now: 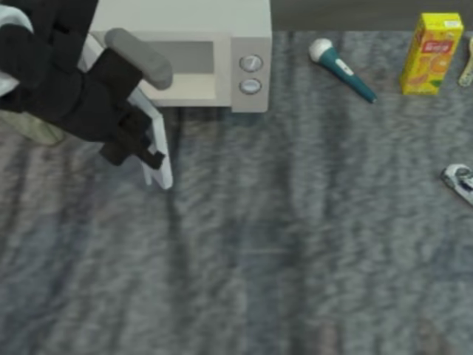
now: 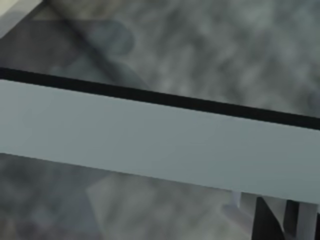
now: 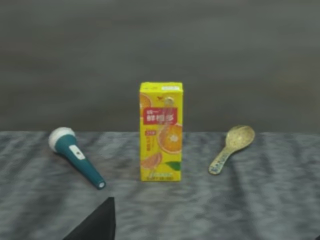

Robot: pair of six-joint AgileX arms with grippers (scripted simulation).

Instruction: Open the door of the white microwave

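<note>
Left tool (image 1: 151, 157) sits at the swung-out door (image 1: 157, 144), near its free edge; its grip state cannot be told. Microwave (image 1: 222, 29) stands at the surface's (image 1: 295, 244) far left.

Right of the one white microwave (image 1: 185, 52), with its one door (image 1: 159, 144) swung open and two round knobs (image 1: 250, 74), the tabletop (image 1: 295, 244) carries one teal microphone (image 1: 341, 70), one yellow juice carton (image 1: 431, 53), one spoon (image 3: 232, 148) and one small toy car (image 1: 459, 180).
</note>
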